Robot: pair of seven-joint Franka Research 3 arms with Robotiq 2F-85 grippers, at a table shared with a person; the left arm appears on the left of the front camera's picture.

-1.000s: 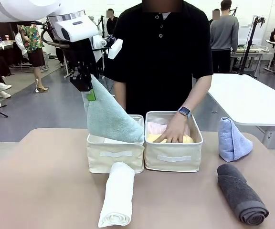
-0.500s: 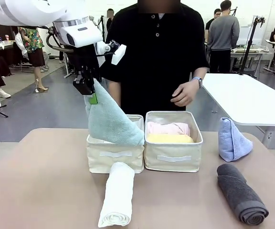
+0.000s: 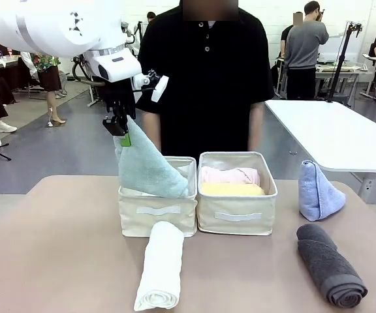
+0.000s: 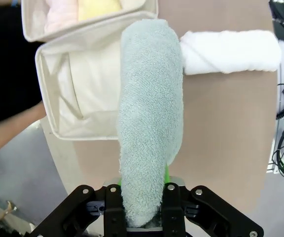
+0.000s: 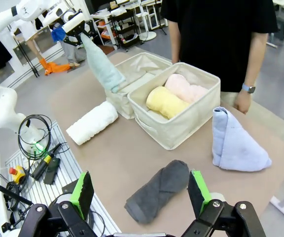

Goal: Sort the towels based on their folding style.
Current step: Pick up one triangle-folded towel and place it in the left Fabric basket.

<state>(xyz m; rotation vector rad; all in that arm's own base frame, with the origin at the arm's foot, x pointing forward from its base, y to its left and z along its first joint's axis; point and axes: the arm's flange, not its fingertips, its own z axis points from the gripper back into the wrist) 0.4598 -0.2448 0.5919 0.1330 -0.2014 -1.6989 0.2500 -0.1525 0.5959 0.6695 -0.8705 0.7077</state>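
Pinching the pale green terry cone towel [image 3: 145,166] by its tip, the left gripper [image 3: 124,132] is clamped tight, so the wide end hangs right at the mouth of the left beige fabric bin [image 3: 156,218], centre-left. That's probably the cones' bin, since the pink roll [image 3: 230,175] and yellow roll [image 3: 232,190] already sit in the right beige bin [image 3: 237,220].

The right gripper [image 5: 141,191] hovers with its jaws spread wide, high up and tilted toward the dark grey rolled towel [image 5: 154,193], lower right. A white rolled towel [image 3: 160,266] lies against the left bin's front, and a light blue cone [image 3: 318,190] stands far right. The drop path looks clear.
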